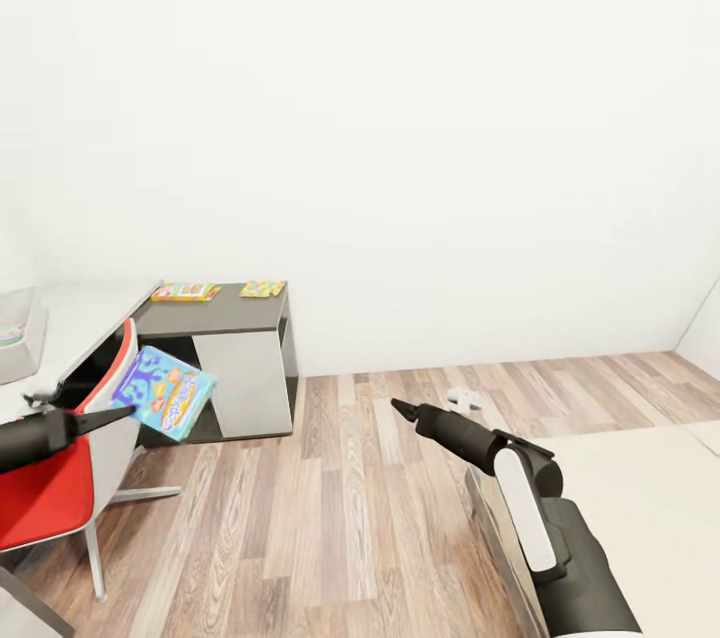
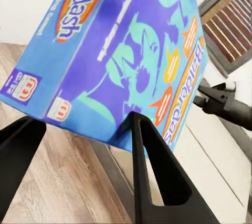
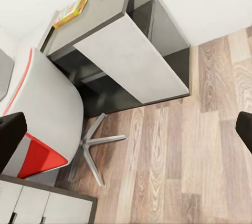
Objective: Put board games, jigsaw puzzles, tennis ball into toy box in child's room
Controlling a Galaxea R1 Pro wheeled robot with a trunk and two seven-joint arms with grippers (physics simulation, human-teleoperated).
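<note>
My left gripper (image 1: 125,410) is shut on a blue board game (image 1: 165,392), held tilted in the air beside the chair. Up close, the box reads Balderdash (image 2: 131,50) and sits between the black fingers (image 2: 152,171). My right gripper (image 1: 400,407) hangs open over the wood floor with nothing in it; its fingers (image 3: 10,134) stand far apart. Two flat multicoloured toys, seemingly the jigsaw puzzles (image 1: 185,292) (image 1: 263,289), lie on the table's dark grey top (image 1: 215,316). The grey toy box (image 1: 22,338) stands on the light grey top at the far left. The tennis ball is out of view.
A red and white swivel chair (image 1: 60,488) stands between me and the table. The bed's beige mattress (image 1: 640,488) lies at the lower right, under my right arm. A small white object (image 1: 465,398) lies on the floor near the back wall.
</note>
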